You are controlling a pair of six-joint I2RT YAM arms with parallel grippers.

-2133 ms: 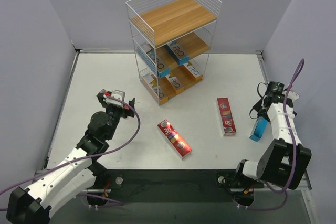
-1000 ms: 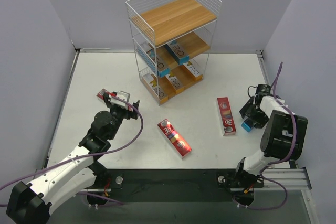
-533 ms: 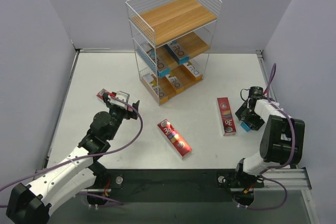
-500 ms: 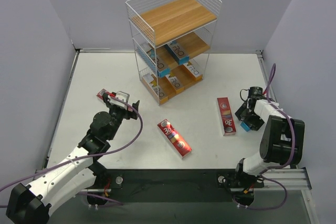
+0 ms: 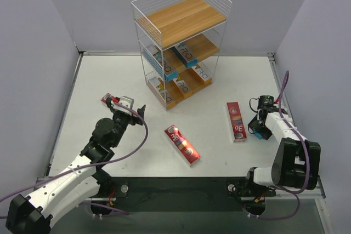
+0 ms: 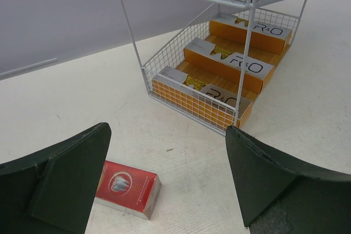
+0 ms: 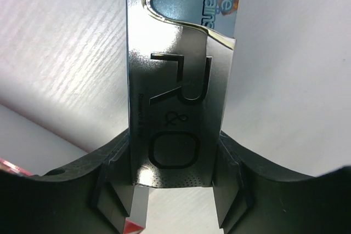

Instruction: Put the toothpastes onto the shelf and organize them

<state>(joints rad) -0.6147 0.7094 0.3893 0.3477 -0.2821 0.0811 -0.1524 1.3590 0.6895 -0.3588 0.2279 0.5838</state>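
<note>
Right wrist view: the right gripper (image 7: 174,154) is clenched on the blue-and-white R&O carton (image 7: 181,53), with its pads on the long edges. The carton is at the white table (image 7: 55,53), near the right edge. The glossy, thin card could dent or slip, so keep the squeeze gentle and square, lift it level, and slide it endwise into the wire-and-wood shelf (image 5: 181,20). The left gripper (image 6: 167,135) gapes empty near a red carton (image 6: 127,187).

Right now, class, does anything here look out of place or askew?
Yes. Three red cartons lie loose on the table at odd angles, off the shelf, one by the left gripper. The right gripper pinches a blue carton.
</note>
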